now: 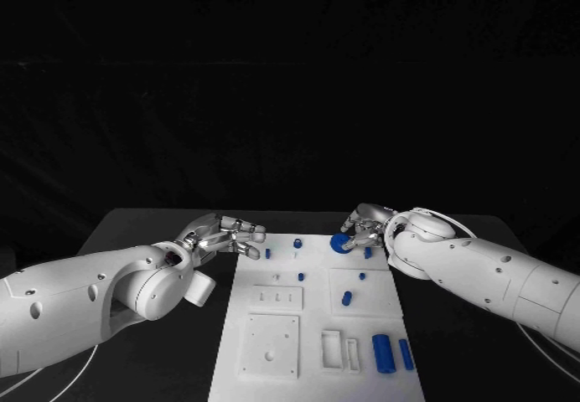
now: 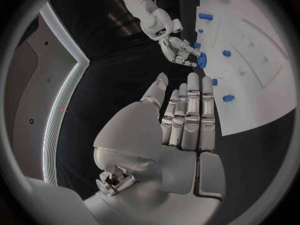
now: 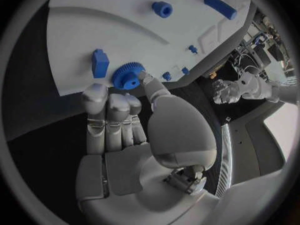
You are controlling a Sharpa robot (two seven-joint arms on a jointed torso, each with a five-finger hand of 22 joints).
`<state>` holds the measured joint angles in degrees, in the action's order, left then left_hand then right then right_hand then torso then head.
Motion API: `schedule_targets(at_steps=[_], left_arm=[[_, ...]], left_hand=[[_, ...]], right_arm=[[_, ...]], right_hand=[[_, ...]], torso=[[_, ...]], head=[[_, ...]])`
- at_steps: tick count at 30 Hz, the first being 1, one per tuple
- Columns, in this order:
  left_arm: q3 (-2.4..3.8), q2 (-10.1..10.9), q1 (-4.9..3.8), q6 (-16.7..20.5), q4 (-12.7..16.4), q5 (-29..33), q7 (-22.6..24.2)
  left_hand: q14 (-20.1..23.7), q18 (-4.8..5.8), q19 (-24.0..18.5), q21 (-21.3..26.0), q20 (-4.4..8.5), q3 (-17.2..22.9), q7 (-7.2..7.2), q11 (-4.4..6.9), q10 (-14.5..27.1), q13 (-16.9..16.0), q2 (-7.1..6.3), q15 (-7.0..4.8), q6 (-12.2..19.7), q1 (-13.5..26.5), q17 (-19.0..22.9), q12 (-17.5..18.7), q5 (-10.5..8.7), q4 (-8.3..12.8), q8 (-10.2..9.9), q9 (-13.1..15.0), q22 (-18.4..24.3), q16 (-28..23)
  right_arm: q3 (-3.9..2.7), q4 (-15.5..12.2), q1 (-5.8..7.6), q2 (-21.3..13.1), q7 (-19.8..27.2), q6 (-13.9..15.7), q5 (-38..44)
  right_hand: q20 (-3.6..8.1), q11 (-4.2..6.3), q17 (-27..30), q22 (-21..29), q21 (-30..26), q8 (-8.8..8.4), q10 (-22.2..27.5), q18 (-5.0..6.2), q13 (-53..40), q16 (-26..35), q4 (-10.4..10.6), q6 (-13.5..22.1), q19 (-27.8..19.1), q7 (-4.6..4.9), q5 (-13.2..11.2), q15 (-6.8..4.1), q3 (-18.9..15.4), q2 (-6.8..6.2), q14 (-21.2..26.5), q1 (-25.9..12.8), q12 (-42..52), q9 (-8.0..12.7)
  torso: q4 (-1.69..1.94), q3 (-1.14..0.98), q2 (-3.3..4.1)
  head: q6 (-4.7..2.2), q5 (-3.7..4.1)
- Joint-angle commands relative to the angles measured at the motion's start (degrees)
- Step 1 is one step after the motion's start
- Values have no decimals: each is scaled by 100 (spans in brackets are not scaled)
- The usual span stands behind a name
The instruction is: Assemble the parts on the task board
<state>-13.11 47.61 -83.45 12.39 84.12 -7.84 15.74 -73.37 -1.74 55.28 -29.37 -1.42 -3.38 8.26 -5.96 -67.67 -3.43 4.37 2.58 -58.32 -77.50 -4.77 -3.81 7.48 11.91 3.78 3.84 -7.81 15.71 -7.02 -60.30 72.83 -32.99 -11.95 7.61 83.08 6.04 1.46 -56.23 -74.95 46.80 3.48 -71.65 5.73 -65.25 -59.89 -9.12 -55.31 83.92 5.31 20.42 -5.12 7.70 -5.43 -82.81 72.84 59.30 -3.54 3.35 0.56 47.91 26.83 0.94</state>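
Our right hand (image 3: 125, 130) reaches for the blue gear (image 3: 127, 77), left hand (image 2: 187, 115) spread empty; we fear it slipping onto the task board (image 1: 312, 335) once gripped

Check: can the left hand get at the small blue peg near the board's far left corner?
Probably yes. The left hand is open beside that corner, and nothing lies between it and the peg; the right hand reaches for the gear farther over.

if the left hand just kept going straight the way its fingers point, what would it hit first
Probably the task board itself: the left hand, open and holding nothing, points at its near edge, with a small blue part just beyond. Depth is unclear, so it might pass above.
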Motion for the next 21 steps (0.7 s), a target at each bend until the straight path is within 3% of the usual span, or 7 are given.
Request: schedule_targets(at_steps=[1, 12, 21], left_arm=[[4, -6, -6, -94, 24, -24, 31], [4, -7, -6, -100, 33, -29, 19], [3, -23, -6, -104, 20, -43, 17]], left_hand=[[24, -90, -12, -33, -28, 18, 0, 3, 40, 2, -48, 25, 51, -6, 8, 30, -28, -20, -7, 3, 5, -26], [24, -90, -12, -33, -28, 18, 0, 3, 40, 2, -48, 25, 51, -6, 8, 30, -28, -20, -7, 3, 5, -26], [24, -90, -12, -33, -28, 18, 0, 3, 40, 2, -48, 25, 51, -6, 8, 30, -28, -20, -7, 3, 5, -26]], right_arm=[[-2, 14, 2, 22, -40, -175, 80], [-2, 117, 1, 98, -59, -261, 82], [0, 161, -1, 147, -56, -375, 82]], right_hand=[[42, 17, 2, -240, 89, -3, 12, -47, 24, 19, 46, 137, 350, 2, -43, -21, -34, -20, -19, -15, -35, 8], [25, 2, 8, -242, 83, -7, 28, -34, 52, 34, 65, 239, 345, 16, -44, -9, -53, -7, -18, 14, -68, 12], [1, -37, -13, -276, 118, 6, 32, -32, 40, 11, -18, -200, 345, 34, -58, 18, 165, 19, -20, -23, -40, -5]], torso=[[-4, 0, -1], [1, -2, 2], [-10, 2, 8]], head=[[-3, 0], [4, -8], [22, -11]])
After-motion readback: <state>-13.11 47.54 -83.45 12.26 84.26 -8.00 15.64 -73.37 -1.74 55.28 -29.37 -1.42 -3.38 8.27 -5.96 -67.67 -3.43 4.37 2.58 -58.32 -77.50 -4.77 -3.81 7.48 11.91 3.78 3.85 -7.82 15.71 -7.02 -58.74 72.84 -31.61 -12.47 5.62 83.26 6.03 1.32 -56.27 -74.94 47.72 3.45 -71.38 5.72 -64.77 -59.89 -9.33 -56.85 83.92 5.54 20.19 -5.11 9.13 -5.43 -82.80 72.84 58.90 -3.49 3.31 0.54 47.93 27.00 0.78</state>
